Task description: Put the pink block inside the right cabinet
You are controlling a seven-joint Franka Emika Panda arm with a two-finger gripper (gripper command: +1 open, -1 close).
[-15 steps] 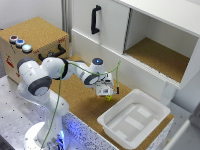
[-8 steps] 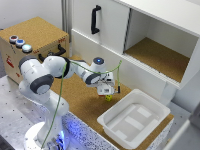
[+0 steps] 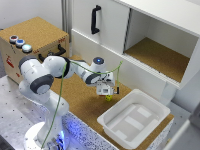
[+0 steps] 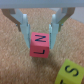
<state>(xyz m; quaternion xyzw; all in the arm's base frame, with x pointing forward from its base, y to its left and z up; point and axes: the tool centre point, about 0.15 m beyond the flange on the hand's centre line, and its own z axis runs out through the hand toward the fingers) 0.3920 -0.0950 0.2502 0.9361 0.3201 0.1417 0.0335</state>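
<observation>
Cork-clad box (image 3: 37, 37) with coloured buttons, far left in the exterior view: no part in this step, best ignored. Next to the right, white arm reaching low over the cork tabletop (image 3: 82, 102), pincer (image 3: 106, 94) pointing straight down just left of the white tray (image 3: 135, 120). From the wrist view: pincer (image 4: 39, 26) closed in, one finger either side of the pink block (image 4: 39, 45), pressing on its sides; block sitting flat on the tabletop, roughly centred in the gap though slightly skewed to the fingers. Yellow cube (image 4: 71, 74) lying close by, clear of the block. In the exterior view only a small yellow speck (image 3: 107, 98) under the pincer; pink block hidden there.

Judged step: closing on the block. Best done by keeping the fingers low enough to catch the sides near mid-height, squeezing slowly so the skewed faces square themselves between the pads instead of popping out, and holding position so the yellow cube gets no nudge. Worth lifting straight up before any sideways travel.

Further right and farther back, right cabinet (image 3: 162, 57), open, cork-brown floor bare of objects. Route needs height over the white lower ledge in front, then a gentle set-down well inside the compartment.
</observation>
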